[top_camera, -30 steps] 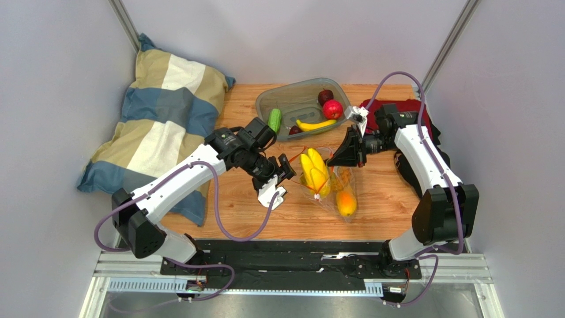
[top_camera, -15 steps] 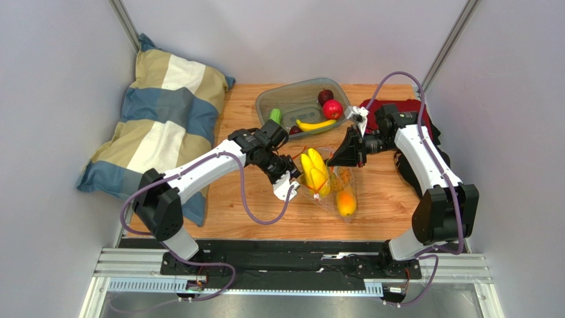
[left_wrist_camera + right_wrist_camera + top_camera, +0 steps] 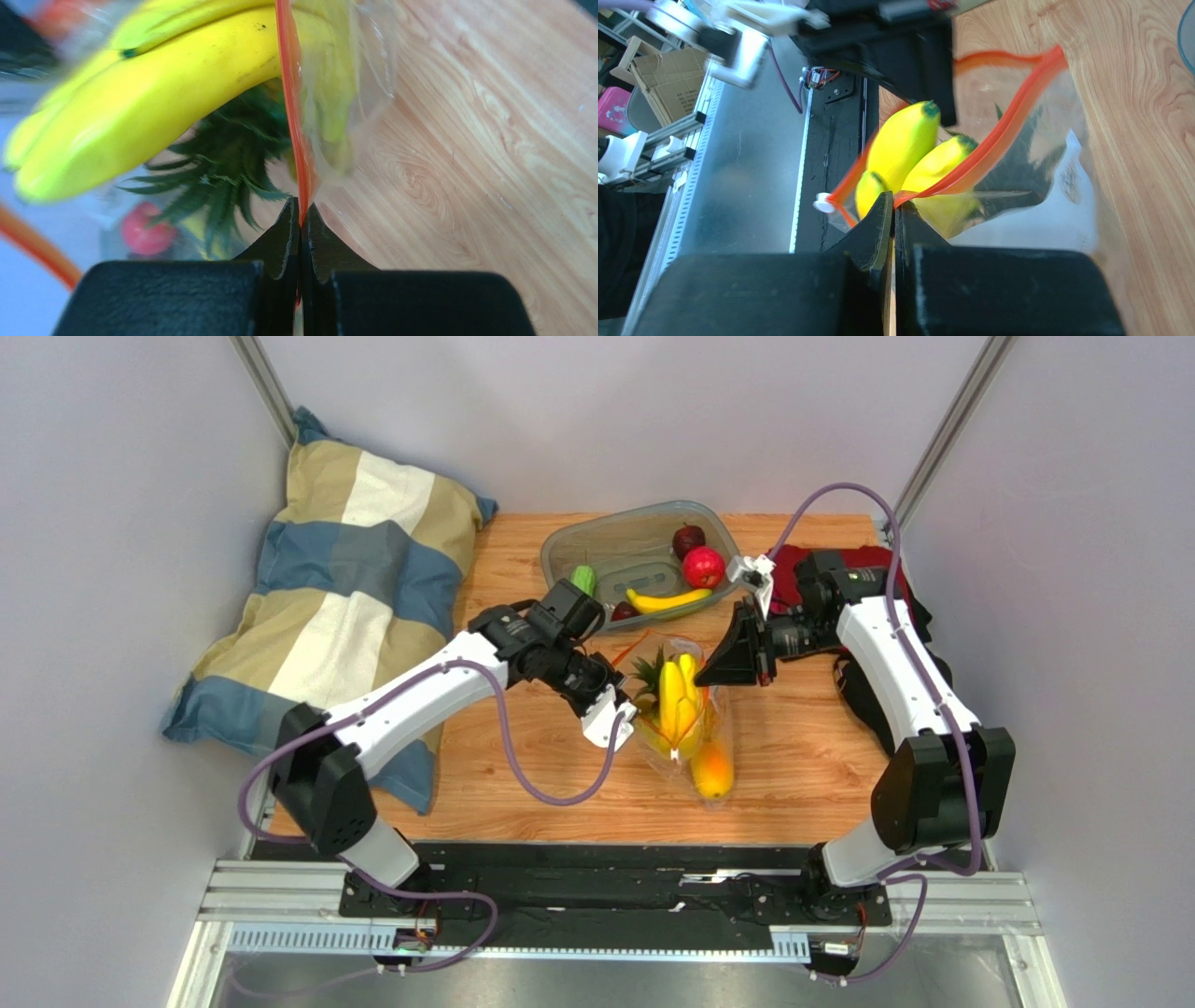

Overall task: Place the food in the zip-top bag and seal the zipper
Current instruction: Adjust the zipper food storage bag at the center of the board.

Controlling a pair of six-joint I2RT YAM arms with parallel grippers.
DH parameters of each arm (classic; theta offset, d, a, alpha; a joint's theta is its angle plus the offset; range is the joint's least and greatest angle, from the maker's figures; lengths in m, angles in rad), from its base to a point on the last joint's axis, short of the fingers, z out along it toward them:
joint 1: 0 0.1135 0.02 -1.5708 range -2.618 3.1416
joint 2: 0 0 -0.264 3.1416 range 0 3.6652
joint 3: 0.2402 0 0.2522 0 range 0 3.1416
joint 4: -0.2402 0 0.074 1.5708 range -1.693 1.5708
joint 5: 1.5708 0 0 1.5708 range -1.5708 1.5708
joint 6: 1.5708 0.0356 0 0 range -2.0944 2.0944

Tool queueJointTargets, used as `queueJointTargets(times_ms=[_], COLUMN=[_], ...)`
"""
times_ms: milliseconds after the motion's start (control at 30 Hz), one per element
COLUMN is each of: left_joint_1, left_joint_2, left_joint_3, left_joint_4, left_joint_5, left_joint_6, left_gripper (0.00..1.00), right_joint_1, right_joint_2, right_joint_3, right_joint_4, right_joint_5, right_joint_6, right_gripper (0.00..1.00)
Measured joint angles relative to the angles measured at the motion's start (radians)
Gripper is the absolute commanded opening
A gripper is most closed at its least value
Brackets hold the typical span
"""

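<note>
The clear zip-top bag (image 3: 690,735) lies mid-table holding yellow bananas (image 3: 680,700), a pineapple (image 3: 647,674) and an orange mango (image 3: 713,772). My left gripper (image 3: 627,709) is shut on the orange-red zipper (image 3: 289,105) at the mouth's left side, with bananas (image 3: 140,91) and pineapple leaves (image 3: 224,175) just beyond it. My right gripper (image 3: 706,669) is shut on the opposite zipper edge (image 3: 990,140). The white slider (image 3: 823,204) sits at the strip's end, and the mouth gapes around the bananas (image 3: 899,147).
A grey-green tray (image 3: 617,546) at the back holds a cucumber (image 3: 582,584), a banana (image 3: 666,599), a red fruit (image 3: 703,567) and a dark one (image 3: 687,539). A striped pillow (image 3: 337,588) lies left. A red cloth bundle (image 3: 842,567) sits behind the right arm.
My left gripper moved right to the bag's mouth and closed on the zipper edge. The bag and its fruit shifted slightly. The right gripper kept its grip.
</note>
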Motion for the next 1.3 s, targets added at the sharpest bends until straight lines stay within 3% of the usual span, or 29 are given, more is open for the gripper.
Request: queueJointTargets(times_ms=[100,133,400,600,733,867,900,933,967,1067,1100,1200,1300], left_joint_1=[-0.026,-0.064,-0.111,-0.131,-0.243,-0.293,-0.290,-0.288,-0.283,-0.278,-0.278,-0.272,-0.268], left_joint_2=[-0.085,-0.145,-0.171,-0.165,-0.154,-0.084,-0.083,-0.088,-0.096,-0.158,-0.180,-0.265,-0.308], left_joint_3=[0.056,0.141,0.264,0.173,0.033,0.040,0.048,0.058,0.061,0.048,0.039,-0.005,-0.018], left_joint_4=[-0.058,-0.107,-0.151,-0.108,-0.059,-0.066,-0.062,-0.060,-0.054,-0.021,-0.006,0.060,0.101], left_joint_5=[0.026,0.049,0.073,0.051,-0.055,-0.063,-0.059,-0.050,-0.040,-0.013,-0.007,0.008,0.008], left_joint_6=[-0.058,-0.108,-0.325,-0.491,-0.530,-0.628,-0.645,-0.661,-0.672,-0.747,-0.772,-0.885,-0.965], left_gripper=[0.00,0.00,0.00,0.00,0.00,0.00,0.02,0.15,0.19,0.21,0.20,0.02,0.00], right_joint_1=[0.000,0.005,0.055,0.101,0.195,0.257,0.261,0.262,0.262,0.261,0.262,0.261,0.255], right_joint_2=[-0.011,-0.051,-0.153,-0.203,-0.212,-0.198,-0.198,-0.198,-0.198,-0.196,-0.192,-0.172,-0.146], right_joint_3=[0.039,0.054,0.123,0.106,0.030,0.006,0.006,0.007,0.008,0.009,0.009,0.008,0.008], right_joint_4=[0.005,0.026,0.101,0.116,0.124,0.116,0.116,0.116,0.115,0.116,0.117,0.118,0.119], right_joint_5=[0.062,0.143,0.386,0.509,0.523,0.510,0.506,0.497,0.486,0.466,0.463,0.454,0.433], right_joint_6=[0.163,0.321,0.572,0.580,0.562,0.526,0.517,0.505,0.496,0.484,0.483,0.483,0.487], right_gripper=[0.00,0.00,0.00,0.00,0.00,0.00,0.00,0.00,0.00,0.00,0.00,0.00,0.00])
